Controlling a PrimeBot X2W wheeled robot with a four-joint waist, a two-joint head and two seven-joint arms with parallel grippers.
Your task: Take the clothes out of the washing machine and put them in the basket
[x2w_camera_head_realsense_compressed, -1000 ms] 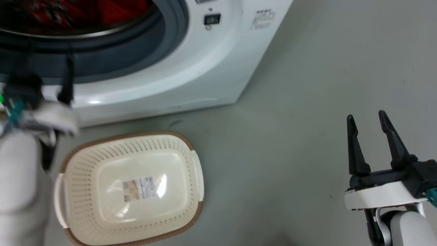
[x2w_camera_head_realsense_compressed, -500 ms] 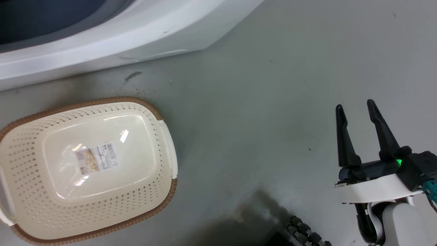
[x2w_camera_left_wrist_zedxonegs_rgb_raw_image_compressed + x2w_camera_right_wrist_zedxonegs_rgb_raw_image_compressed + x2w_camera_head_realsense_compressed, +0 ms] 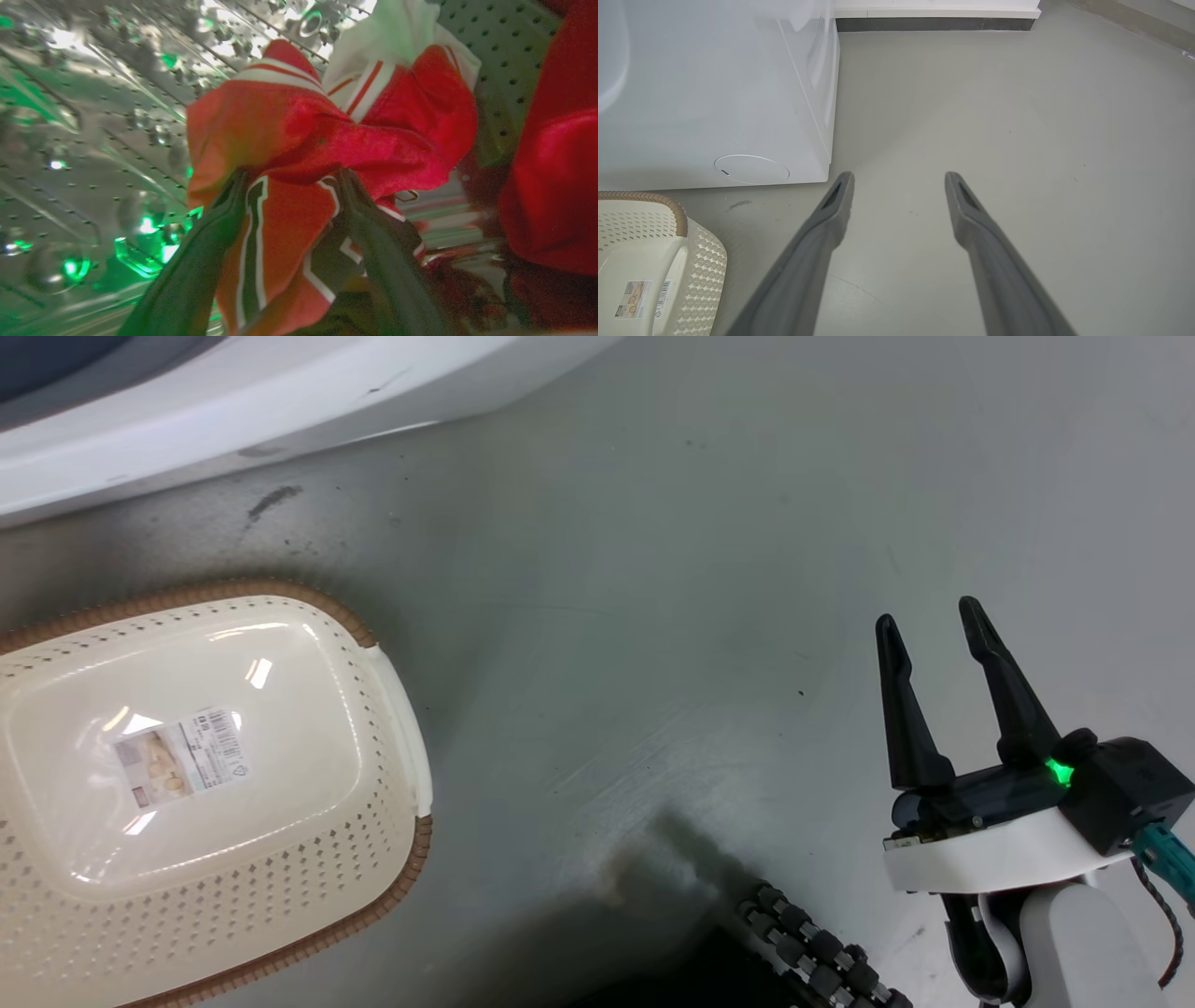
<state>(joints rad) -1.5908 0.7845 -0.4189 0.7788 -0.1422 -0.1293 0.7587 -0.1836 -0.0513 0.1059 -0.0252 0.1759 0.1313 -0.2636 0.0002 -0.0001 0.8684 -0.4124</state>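
Left gripper [image 3: 296, 186]: fingers spread wide, inside the washing machine's steel drum [image 3: 93, 140], striped red garment [image 3: 327, 130] bunched between and over the tips; grip on it not discernible. Plain red garment [image 3: 556, 186] just beside it, also in the drum. Right gripper [image 3: 928, 612]: fingers well apart, nothing between them, poised over bare grey floor [image 3: 700, 569]. Basket [image 3: 411, 859] on the floor to its left, only a label [image 3: 177, 756] inside. Beyond the basket, near it, the washing machine [image 3: 280, 401] front.

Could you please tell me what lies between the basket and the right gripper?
Bare grey floor separates basket and right gripper, per the head view.
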